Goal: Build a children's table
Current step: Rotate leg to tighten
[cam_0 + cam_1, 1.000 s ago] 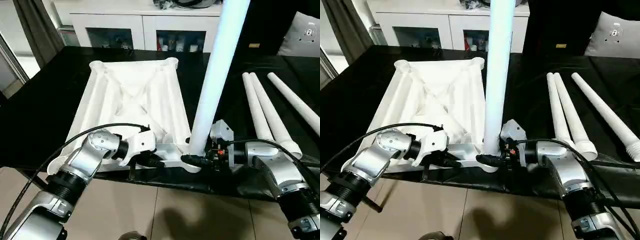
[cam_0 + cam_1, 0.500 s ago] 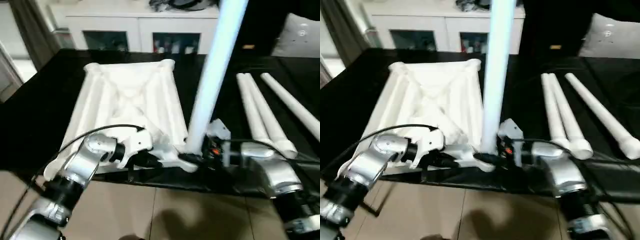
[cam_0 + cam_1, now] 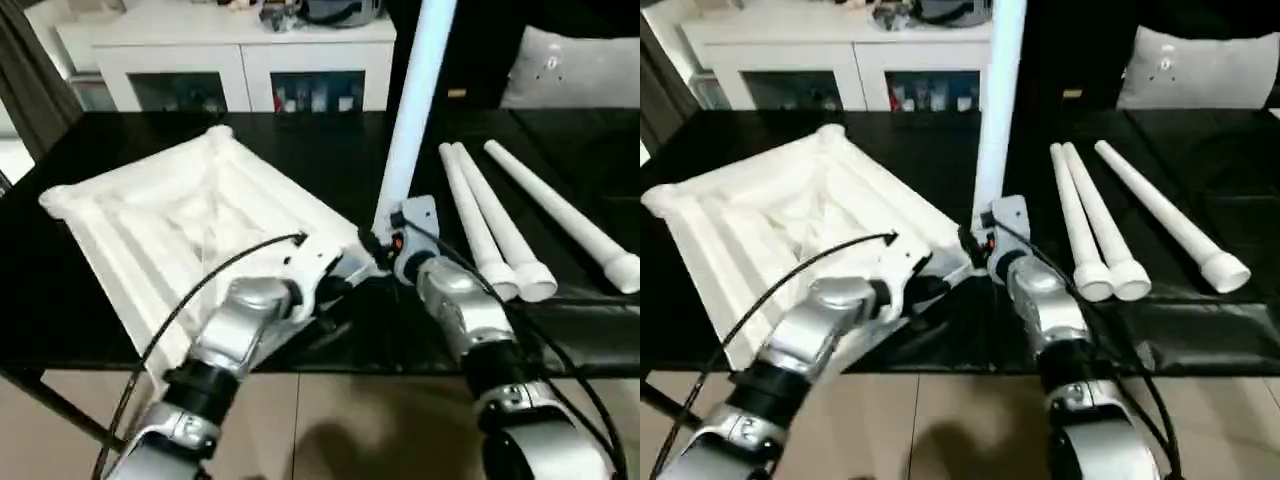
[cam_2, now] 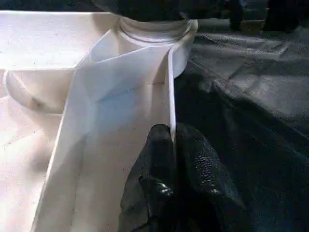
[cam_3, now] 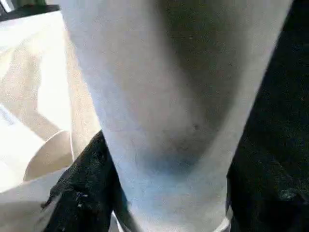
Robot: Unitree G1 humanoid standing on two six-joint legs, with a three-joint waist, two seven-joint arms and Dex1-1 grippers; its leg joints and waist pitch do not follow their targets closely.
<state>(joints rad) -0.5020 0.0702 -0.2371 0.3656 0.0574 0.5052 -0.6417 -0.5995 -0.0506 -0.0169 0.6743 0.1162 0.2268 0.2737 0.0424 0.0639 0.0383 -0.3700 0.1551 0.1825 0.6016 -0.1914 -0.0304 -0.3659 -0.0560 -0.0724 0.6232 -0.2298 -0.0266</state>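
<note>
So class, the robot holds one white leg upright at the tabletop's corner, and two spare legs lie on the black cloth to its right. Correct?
Not quite: three spare legs lie there, not two, as the left eye view shows. The rest stands: the upright leg is at the tabletop's corner.

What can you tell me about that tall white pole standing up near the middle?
The upright leg is a long, round, smooth white tube, plastic by its look, standing nearly vertical with its foot in a corner socket of the upside-down tabletop. The right gripper clasps its base with black fingers on both sides. Its top runs out of view.
</note>
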